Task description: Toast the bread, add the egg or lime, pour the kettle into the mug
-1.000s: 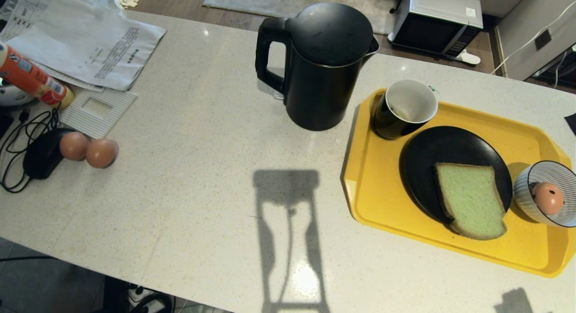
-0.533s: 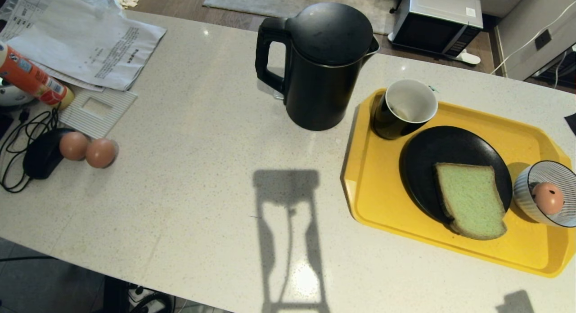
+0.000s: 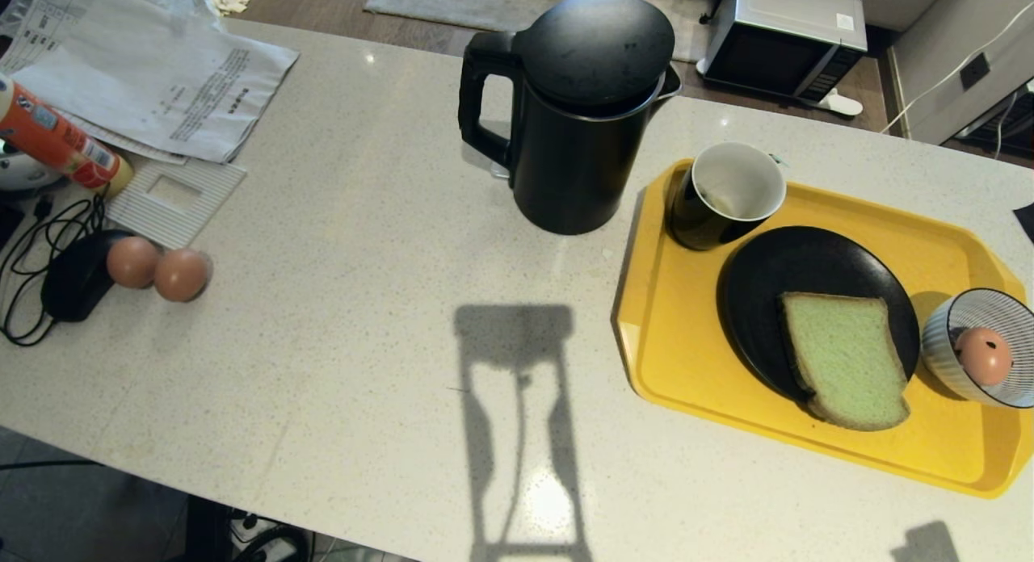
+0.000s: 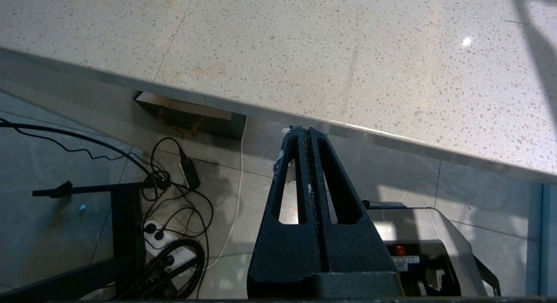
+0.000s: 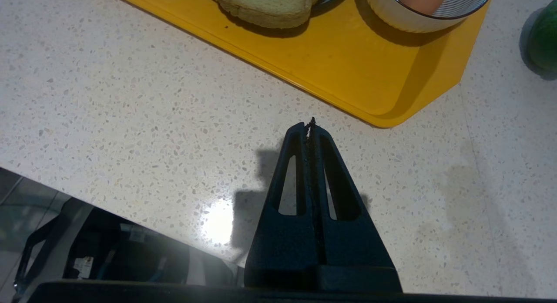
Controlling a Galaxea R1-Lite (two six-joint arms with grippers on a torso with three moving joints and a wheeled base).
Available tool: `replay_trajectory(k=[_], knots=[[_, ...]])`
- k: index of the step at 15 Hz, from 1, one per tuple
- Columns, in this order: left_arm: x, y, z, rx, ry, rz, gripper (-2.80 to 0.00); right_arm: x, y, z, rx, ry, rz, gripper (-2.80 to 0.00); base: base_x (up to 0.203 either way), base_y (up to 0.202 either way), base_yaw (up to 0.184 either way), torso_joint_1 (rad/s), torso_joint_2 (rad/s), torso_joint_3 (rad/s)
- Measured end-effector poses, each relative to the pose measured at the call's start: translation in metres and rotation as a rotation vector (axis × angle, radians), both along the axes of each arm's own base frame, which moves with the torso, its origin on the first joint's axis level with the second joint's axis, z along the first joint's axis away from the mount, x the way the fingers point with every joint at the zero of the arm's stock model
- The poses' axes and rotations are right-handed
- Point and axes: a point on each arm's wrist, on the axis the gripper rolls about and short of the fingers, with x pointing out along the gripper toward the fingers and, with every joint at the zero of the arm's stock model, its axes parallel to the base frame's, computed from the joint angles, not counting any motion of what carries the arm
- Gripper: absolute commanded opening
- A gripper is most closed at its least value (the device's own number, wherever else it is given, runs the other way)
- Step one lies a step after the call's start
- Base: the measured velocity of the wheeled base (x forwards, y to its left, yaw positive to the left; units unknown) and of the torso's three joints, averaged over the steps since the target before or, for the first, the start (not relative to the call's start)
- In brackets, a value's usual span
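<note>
Three containers sit on a yellow tray (image 3: 678, 368) at the right of a speckled stone counter (image 3: 363, 320). At the tray's far left corner stands the mug (image 3: 725, 194), black outside and white inside, with something small and pale lying against its inner wall. Beside it a black plate (image 3: 775, 279) carries the bread (image 3: 844, 360), a thick pale green slice whose near edge overhangs the plate's rim. At the tray's right end a blue-striped bowl (image 3: 981, 348) holds the egg (image 3: 983, 355), pinkish brown. The kettle (image 3: 569, 114) stands upright on the counter just left of the tray, handle to the left. Its round lid now sits raised and slightly askew above the rim, where a moment ago it lay flush; nothing else has shifted. Two plain brown eggs (image 3: 158, 268) rest together far to the left, beside a black mouse (image 3: 77, 275) and some papers (image 3: 153, 77). The lime (image 5: 545, 37), dark green, lies on the counter just past the tray's right end, seen only at the edge of the right wrist view. The right gripper (image 5: 310, 124) hovers over bare counter near the tray's near corner, fingers pressed together and empty. The left gripper (image 4: 307, 131) hangs just off the counter's near edge above the floor, likewise closed on nothing.
</note>
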Motion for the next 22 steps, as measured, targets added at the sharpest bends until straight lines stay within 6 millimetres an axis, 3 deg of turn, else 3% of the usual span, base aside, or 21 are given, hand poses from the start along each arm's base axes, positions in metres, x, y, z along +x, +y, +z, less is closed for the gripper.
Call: replay_trajectory(k=[22], knots=[[0.0, 0.0, 0.0, 0.0, 0.0, 0.0, -2.8, 0.0, 0.0, -0.0002, 0.001, 0.002, 0.001, -2.8, 0.0, 0.0, 0.0, 0.0, 0.0, 0.0]])
